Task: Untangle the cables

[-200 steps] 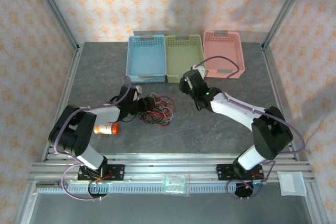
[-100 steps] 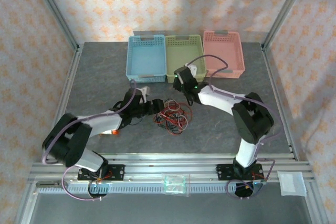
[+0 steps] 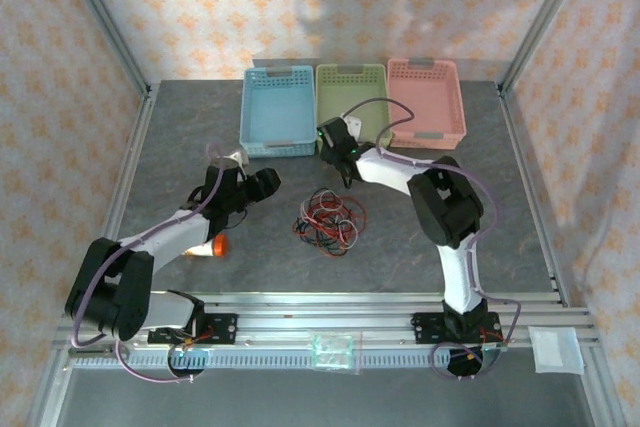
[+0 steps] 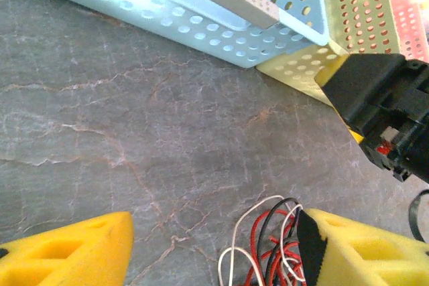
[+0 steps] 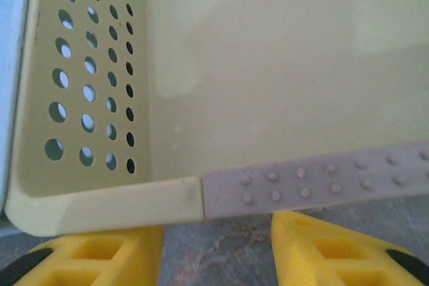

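Note:
The cables lie in one tangled heap of red, black and whitish loops on the grey table, near the middle. My left gripper is left of the heap, open and holding nothing. In the left wrist view the cables sit just inside the right yellow finger, and the left gripper has bare table between its jaws. My right gripper is at the near-left corner of the green basket. The right gripper is open, just below the green basket's rim.
Blue basket, green basket and pink basket stand in a row at the back. An orange bottle lies under my left forearm. In the left wrist view the blue basket and the black right gripper body are close ahead.
My left gripper has drawn back to the left, away from the cable heap, which stays on the table. My right gripper has moved left along the green basket's front.

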`<state>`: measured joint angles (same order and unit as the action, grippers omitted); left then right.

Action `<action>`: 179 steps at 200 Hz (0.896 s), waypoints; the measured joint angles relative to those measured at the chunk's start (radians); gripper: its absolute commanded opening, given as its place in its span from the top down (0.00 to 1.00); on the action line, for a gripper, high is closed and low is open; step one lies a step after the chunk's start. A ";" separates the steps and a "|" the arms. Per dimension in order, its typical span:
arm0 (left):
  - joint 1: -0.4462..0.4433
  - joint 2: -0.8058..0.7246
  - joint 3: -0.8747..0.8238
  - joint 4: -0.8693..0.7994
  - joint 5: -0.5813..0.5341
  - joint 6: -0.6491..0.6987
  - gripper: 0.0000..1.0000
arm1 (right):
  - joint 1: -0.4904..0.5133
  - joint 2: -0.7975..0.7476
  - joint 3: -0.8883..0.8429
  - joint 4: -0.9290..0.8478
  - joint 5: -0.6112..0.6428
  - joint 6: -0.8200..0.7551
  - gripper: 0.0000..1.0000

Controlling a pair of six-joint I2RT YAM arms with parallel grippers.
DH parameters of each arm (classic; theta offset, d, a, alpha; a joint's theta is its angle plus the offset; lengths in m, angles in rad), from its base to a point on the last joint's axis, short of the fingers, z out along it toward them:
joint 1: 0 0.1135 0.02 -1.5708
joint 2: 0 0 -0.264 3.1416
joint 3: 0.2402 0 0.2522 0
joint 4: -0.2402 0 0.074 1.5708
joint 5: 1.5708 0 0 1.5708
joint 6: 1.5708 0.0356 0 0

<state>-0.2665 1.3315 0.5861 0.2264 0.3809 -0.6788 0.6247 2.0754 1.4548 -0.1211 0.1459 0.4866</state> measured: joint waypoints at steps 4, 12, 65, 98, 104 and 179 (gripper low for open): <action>0.000 0.003 0.006 -0.002 0.000 0.002 0.33 | -0.001 0.005 0.007 -0.001 0.000 -0.001 0.54; 0.000 0.006 0.016 -0.005 0.000 0.007 0.33 | -0.004 0.015 0.023 -0.005 0.000 -0.006 0.54; 0.002 0.018 0.062 -0.057 -0.043 0.033 0.33 | -0.011 0.006 0.004 0.017 -0.070 -0.035 0.47; 0.045 0.074 0.154 -0.086 -0.076 0.052 0.30 | -0.008 -0.174 -0.164 0.043 -0.120 -0.069 0.45; 0.053 0.095 0.177 -0.088 -0.075 0.055 0.29 | -0.008 -0.217 -0.188 0.048 -0.117 -0.072 0.45; 0.091 0.364 0.410 -0.103 -0.050 0.121 0.22 | -0.011 -0.563 -0.376 0.058 0.018 -0.072 0.44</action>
<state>-0.1757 1.6951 0.9962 0.1234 0.3305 -0.5575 0.6140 1.5127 1.0790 -0.0635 0.1635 0.4145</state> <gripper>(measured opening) 0.786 0.553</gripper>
